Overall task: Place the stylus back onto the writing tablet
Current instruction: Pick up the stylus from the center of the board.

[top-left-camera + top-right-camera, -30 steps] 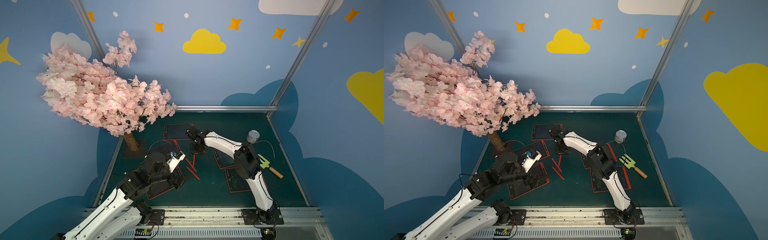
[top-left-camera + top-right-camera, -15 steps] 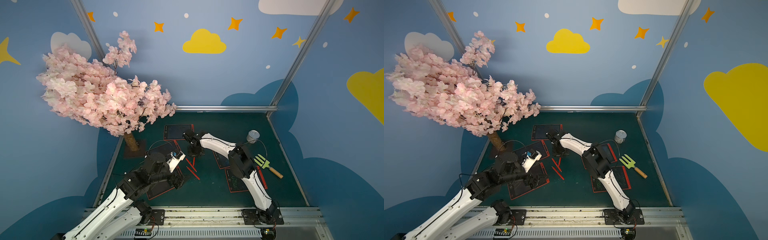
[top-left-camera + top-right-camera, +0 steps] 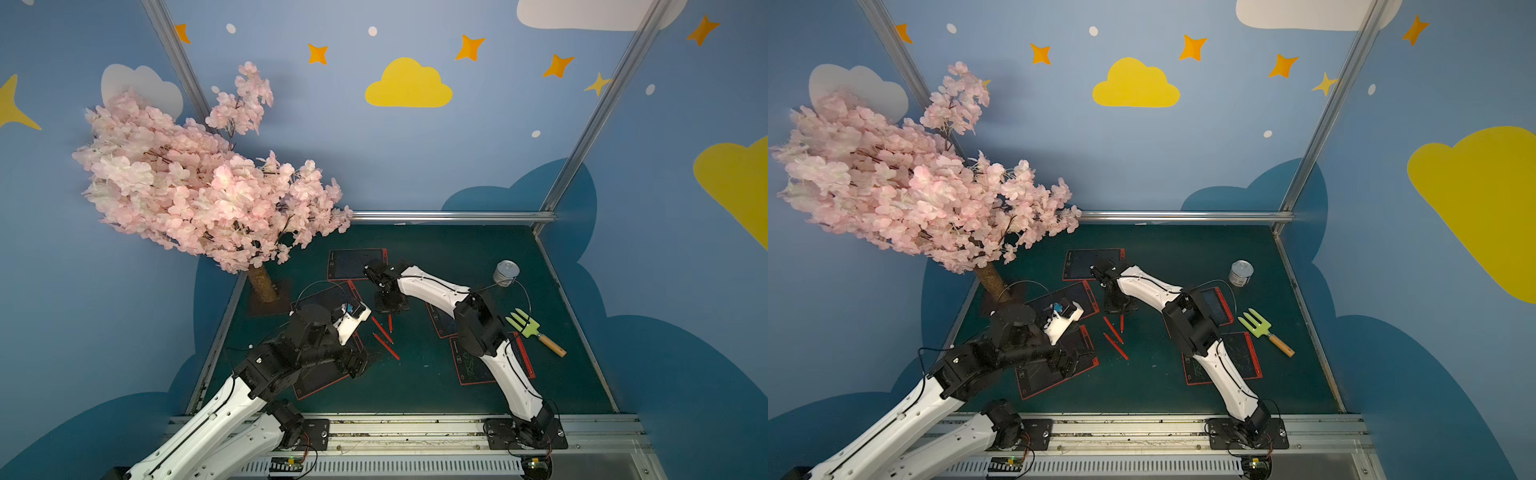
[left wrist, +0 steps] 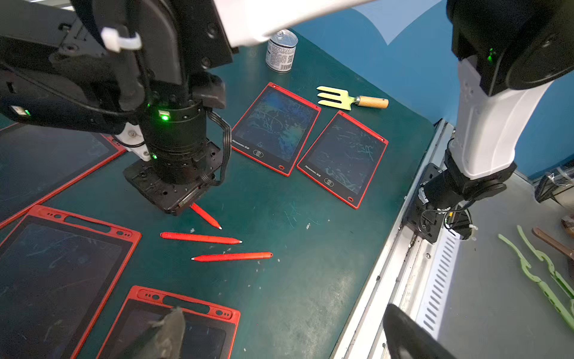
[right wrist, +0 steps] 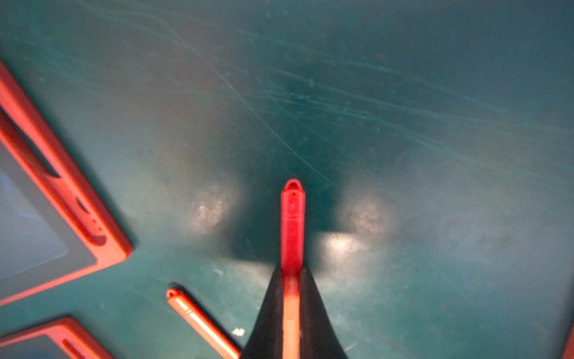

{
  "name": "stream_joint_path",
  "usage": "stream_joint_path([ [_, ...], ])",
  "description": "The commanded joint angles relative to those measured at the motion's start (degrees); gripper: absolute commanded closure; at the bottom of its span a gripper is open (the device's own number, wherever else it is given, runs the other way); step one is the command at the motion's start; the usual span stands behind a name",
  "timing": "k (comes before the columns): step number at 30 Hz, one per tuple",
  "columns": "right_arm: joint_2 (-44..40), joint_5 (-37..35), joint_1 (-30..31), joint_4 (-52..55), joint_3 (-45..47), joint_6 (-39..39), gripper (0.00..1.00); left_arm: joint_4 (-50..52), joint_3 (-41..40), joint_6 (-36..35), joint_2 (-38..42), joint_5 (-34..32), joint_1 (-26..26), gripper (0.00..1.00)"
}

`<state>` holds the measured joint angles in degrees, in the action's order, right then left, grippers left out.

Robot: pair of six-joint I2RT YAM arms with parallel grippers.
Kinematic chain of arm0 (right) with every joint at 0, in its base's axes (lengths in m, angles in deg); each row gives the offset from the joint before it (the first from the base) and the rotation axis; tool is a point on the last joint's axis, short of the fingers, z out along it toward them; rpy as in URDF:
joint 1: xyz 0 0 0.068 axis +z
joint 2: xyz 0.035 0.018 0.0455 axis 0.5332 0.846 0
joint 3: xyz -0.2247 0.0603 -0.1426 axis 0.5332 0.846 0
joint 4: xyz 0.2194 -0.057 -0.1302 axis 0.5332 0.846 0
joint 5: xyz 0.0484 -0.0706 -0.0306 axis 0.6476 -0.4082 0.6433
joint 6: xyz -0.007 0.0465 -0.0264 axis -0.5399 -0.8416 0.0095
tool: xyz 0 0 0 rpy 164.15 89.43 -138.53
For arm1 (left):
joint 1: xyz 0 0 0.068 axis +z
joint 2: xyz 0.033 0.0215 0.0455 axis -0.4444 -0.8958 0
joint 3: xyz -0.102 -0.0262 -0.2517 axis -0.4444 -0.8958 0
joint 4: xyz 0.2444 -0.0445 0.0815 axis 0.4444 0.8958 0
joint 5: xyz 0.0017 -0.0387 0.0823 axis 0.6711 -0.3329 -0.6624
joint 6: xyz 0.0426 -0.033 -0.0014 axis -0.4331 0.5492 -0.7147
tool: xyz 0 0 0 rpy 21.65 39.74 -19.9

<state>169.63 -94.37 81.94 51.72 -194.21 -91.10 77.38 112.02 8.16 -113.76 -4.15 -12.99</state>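
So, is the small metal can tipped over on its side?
No, the can stands upright on the green mat, with its label wrapped around the side.

Green table: tablets, styluses, fork, perhaps tin.

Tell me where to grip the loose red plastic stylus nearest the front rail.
Grip the red plastic stylus mid-barrel, coming straight down, jaws across its width: it lies flat on the green mat, slim and round, with bare mat along both sides.
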Motion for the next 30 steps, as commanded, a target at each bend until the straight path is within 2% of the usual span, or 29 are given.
stream_joint_path([
  [1,1.3,-1.7,-0.1,3.2,-0.3,0.8,0.94,-0.5,0.5,-0.6,-0.2,1.5,0.2,0.01],
  [8,0.3,-1.6,-0.5,2.7,1.1,1.3,0.97,-0.6,0.5,-0.5,-0.5,1.7,0.2,0.01],
  [12,0.2,-1.5,-0.4,2.4,1.2,1.4,0.94,-0.7,0.5,-0.4,-0.6,1.7,0.2,0.01],
  [16,0.2,-1.3,-0.4,2.2,1.5,1.7,0.86,-0.8,0.5,-0.3,-0.7,1.8,0.2,0.01],
  [25,-0.6,-2.7,-0.5,2.7,2.2,2.0,0.94,-0.9,0.6,-0.2,-0.9,2.1,0.2,0.01],
  [30,-1.7,-3.6,-0.4,2.9,3.0,2.2,0.91,-0.9,0.6,-0.2,-1.1,2.2,0.2,0.01],
])
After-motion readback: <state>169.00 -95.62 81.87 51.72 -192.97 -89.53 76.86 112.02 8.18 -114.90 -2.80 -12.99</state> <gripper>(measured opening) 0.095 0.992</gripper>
